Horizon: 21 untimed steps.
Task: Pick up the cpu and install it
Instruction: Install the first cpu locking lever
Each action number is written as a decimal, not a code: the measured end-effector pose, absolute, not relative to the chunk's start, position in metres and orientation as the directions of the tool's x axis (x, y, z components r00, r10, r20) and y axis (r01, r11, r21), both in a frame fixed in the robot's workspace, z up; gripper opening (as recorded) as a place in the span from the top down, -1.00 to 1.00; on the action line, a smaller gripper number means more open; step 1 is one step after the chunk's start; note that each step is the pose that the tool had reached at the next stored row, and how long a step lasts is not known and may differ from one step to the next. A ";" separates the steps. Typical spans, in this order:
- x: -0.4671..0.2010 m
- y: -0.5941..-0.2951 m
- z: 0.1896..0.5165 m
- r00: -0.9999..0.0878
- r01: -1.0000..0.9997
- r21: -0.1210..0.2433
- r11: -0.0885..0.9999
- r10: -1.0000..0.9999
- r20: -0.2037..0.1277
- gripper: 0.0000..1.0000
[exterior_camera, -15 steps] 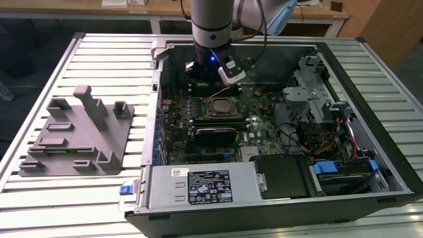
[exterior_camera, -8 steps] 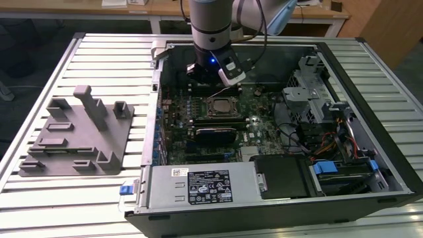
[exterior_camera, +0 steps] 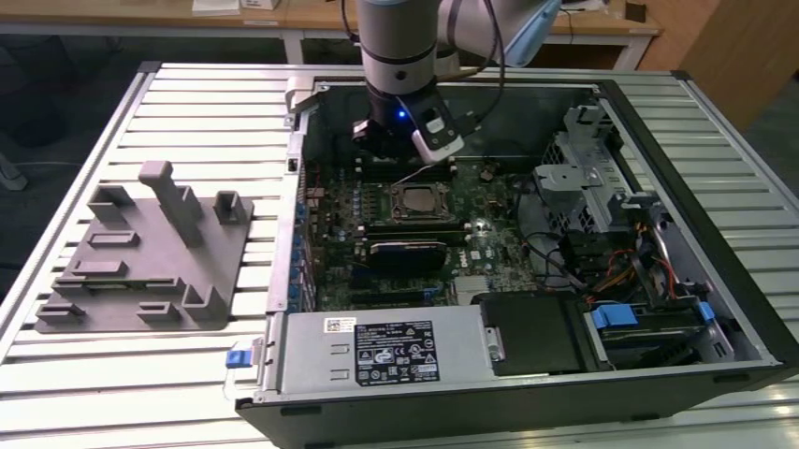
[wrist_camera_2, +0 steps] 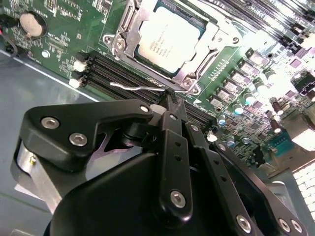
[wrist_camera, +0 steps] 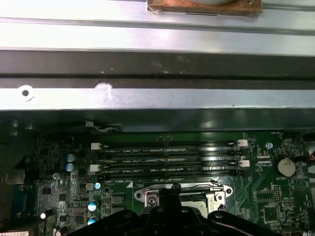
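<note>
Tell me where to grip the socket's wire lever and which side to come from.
Probably its hooked free end, from straight above: the wire lever is a thin rod slanting up over the memory slots, beside the cpu, so its free end stands clear.

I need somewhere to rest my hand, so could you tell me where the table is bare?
In the exterior view the slatted table is bare above and below the grey fixture, plus a narrow strip between it and the computer case. Inside the case it is crowded, with the gripper near the cpu.
</note>
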<state>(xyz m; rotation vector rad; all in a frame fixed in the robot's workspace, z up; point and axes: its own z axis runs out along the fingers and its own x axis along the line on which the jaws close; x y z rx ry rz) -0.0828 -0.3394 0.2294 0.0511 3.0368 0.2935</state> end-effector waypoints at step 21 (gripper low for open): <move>-0.083 -0.339 0.222 -0.973 0.157 0.211 0.965 0.187 -0.133 0.79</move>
